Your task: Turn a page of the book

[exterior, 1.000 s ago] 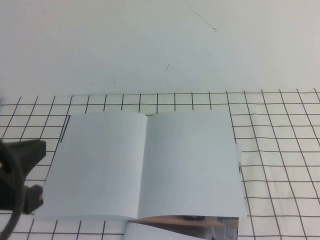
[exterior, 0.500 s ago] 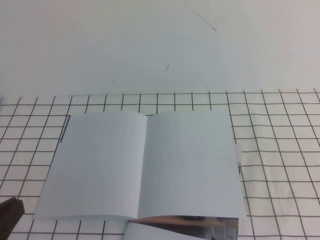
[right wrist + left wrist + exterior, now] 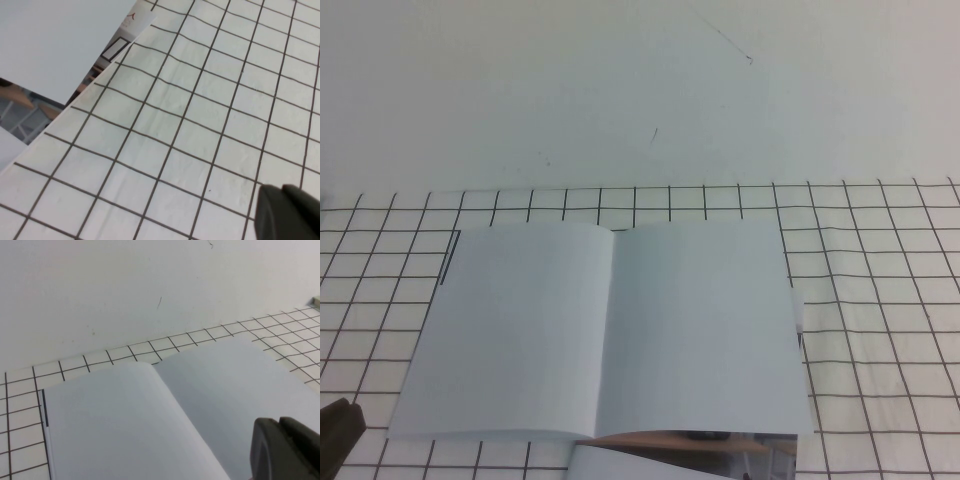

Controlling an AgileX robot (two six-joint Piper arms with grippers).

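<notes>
Book (image 3: pixel 605 330) lies open and flat on the gridded surface (image 3: pixel 880 300), both facing pages blank and pale, exactly where it lay a second ago. The page (image 3: pixel 515 330) on the left half curves gently up to the spine. A second booklet (image 3: pixel 690 445) with a tan-brown strip peeks out under the book's near edge.

What differs from a second ago is the left arm: then its dark bulk stood beside the book's left edge, now only a dark tip of the left hand (image 3: pixel 338 430) shows at the near left corner, clear of the book. In its wrist view the left hand (image 3: pixel 287 450) only shows in front of the right-hand page; its fingers' spread cannot be told. The right hand (image 3: pixel 287 212) sits closed, empty, above bare grid to the book's right.
</notes>
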